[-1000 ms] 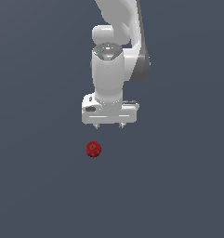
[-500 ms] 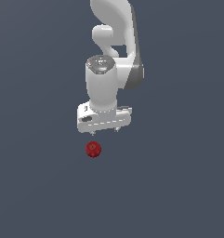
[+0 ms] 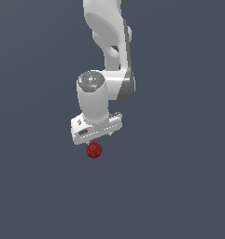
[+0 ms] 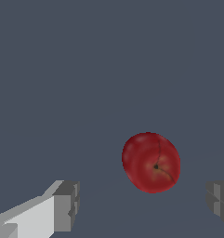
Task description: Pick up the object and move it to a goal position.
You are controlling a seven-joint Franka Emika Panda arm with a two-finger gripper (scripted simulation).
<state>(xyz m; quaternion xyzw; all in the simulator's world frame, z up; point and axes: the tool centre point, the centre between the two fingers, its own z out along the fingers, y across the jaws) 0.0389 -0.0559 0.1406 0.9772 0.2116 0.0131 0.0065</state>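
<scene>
While the white arm (image 3: pixel 107 56) reached downward over the plain dark grey surface (image 3: pixel 179 186), its gripper (image 3: pixel 101 138) hung just above the object (image 3: pixel 94 150), a small glossy dark red, apple-like ball resting on that surface. Seen from the wrist camera, the object (image 4: pixel 151 161) lay between the two grey fingertips (image 4: pixel 67 206), nearer one of them and touching neither. The jaws stood wide apart, much wider than the ball, and held nothing.
</scene>
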